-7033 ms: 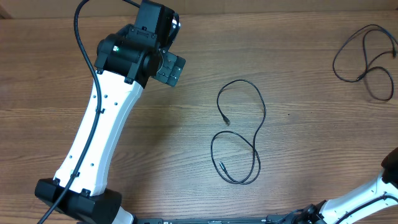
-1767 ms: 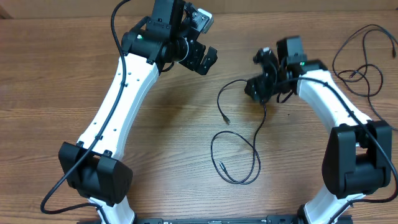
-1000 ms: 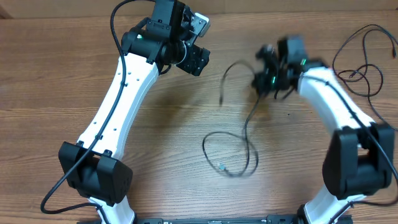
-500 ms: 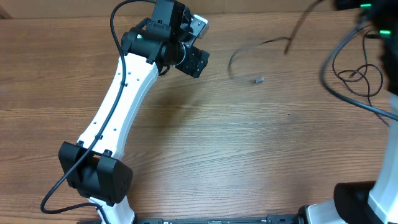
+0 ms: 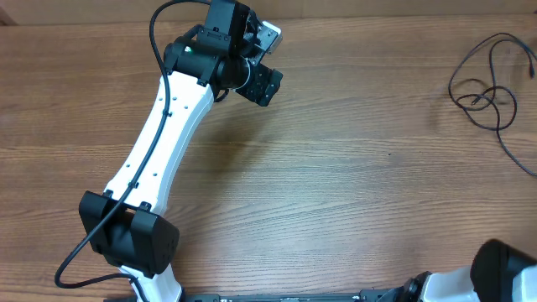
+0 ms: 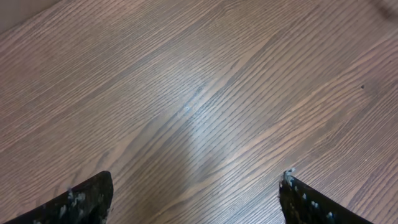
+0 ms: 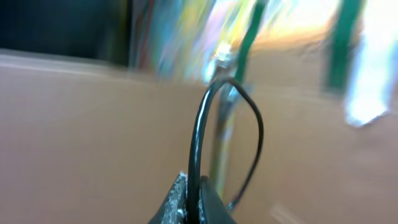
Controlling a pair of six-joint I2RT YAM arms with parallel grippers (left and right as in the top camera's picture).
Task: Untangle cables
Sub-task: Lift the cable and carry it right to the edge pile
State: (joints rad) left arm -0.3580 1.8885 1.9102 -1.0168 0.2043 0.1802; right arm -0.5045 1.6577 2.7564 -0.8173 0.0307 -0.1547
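1. Overhead: bright, even light, sharp; soft shadow on desk (image 5: 336,210) at 10 o'clock.
2. Left wrist: pale glare streak mid-frame; fingertips (image 6: 81,202) at 7 & 5 o'clock slightly soft.
3. Right wrist: heavy motion blur, bg smeared, blown-out at 1 o'clock; cable (image 7: 198,130) fairly sharp.

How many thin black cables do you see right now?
2. One cable lies looped at the table's far right; another cable is pinched in the right pincer, outside the overhead view. The loops may hide more.

Thin black cables (image 5: 451,82) — looped, far right
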